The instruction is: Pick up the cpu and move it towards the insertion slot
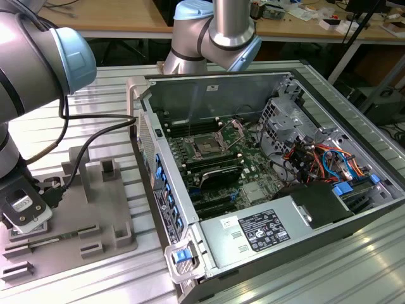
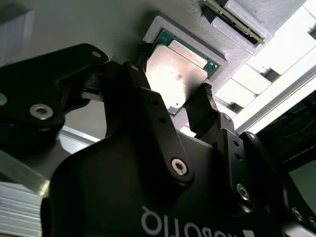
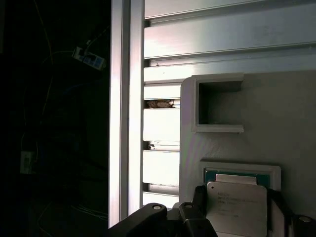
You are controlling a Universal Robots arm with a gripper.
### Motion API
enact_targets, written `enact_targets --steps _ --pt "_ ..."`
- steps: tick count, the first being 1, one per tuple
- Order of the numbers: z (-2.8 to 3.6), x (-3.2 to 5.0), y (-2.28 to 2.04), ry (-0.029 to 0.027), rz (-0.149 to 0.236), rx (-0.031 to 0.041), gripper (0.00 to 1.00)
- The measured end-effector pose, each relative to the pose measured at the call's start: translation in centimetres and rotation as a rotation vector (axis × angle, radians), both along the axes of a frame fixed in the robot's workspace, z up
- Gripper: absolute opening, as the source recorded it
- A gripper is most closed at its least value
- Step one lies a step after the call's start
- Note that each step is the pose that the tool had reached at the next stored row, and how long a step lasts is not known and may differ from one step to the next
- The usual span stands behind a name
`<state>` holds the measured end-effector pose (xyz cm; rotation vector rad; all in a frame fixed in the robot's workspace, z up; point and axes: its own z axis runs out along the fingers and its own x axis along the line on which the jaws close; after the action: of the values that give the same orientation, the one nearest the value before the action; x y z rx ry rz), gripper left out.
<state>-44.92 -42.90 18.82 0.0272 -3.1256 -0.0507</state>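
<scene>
As black fingers [image 2: 205,106] clamp the silvery square cpu [image 2: 175,74] in its grey tray [image 2: 195,35], the grasp seems made; lifting needs level travel.

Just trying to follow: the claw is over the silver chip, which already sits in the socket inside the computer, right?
Not quite. The claw is over the chip, but it lies recessed in the grey tray, as the second wrist view shows; the exterior view shows that tray beside the computer.

cpu [image 3: 237,207] | one edge cut off | insertion slot [image 1: 207,147] | centre too small
</scene>
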Motion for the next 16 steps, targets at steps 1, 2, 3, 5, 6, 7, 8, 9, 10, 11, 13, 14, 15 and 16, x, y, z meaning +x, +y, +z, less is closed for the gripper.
enact_targets --steps 1,2,3,5,6,7,8,9,10,11,13,14,15,16 --pt "0.0 0.0 0.0 0.0 0.0 0.0 0.58" --pt "0.0 0.0 0.0 0.0001 0.0 0.0 0.56" --pt "0.0 0.0 0.0 0.0 0.0 0.0 0.56" --pt "0.0 0.0 0.0 0.0 0.0 0.0 0.55" --pt "0.02 0.01 0.0 0.0 0.0 0.0 0.55" --pt "0.23 0.01 0.0 0.0 0.0 0.0001 0.55" --pt "0.63 0.01 0.0 0.0001 0.0 0.0 0.55" --pt "0.81 0.01 0.0 0.0001 0.0 0.0 0.55" --pt "0.94 0.01 0.0 0.0 0.0 0.0 0.55" --pt "1.04 0.01 0.0 -0.0001 0.0 0.0001 0.55" --pt "1.04 0.01 0.0 -0.0003 0.0 0.0002 0.55" --pt "1.07 0.01 0.0 0.0 0.0 0.0 0.55" --pt "1.07 0.01 0.0 -0.0001 0.0 0.0 0.55" --pt "1.08 0.01 0.0 -0.0001 0.0 0.0001 0.55"
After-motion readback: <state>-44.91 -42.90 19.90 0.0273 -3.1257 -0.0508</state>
